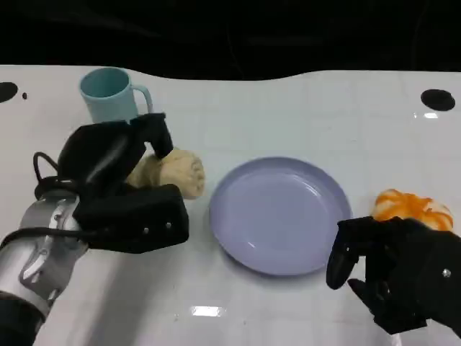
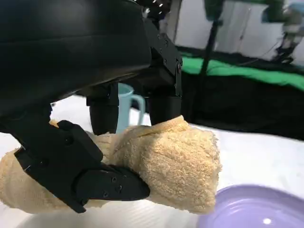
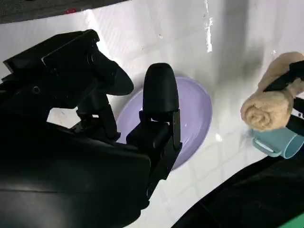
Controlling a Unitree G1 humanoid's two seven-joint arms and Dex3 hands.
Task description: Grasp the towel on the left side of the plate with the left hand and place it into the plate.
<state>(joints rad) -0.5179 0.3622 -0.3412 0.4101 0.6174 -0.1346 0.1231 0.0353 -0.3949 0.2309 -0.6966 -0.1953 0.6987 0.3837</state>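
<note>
Bright overhead light, glare spots on white table (image 1: 288, 108), soft shadows, blurred backgrounds

White table (image 1: 288, 108) bears a plate (image 1: 277, 213), cup (image 1: 108, 92) (light blue), orange object (image 1: 410, 205)

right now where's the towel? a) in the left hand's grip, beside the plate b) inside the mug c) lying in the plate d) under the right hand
a: the left hand grips the rolled towel, with fingers above and below it, and the purple plate beside it holds nothing.

Bare table (image 1: 209, 252) between towel (image 1: 176, 173) and plate (image 1: 277, 216).
</note>
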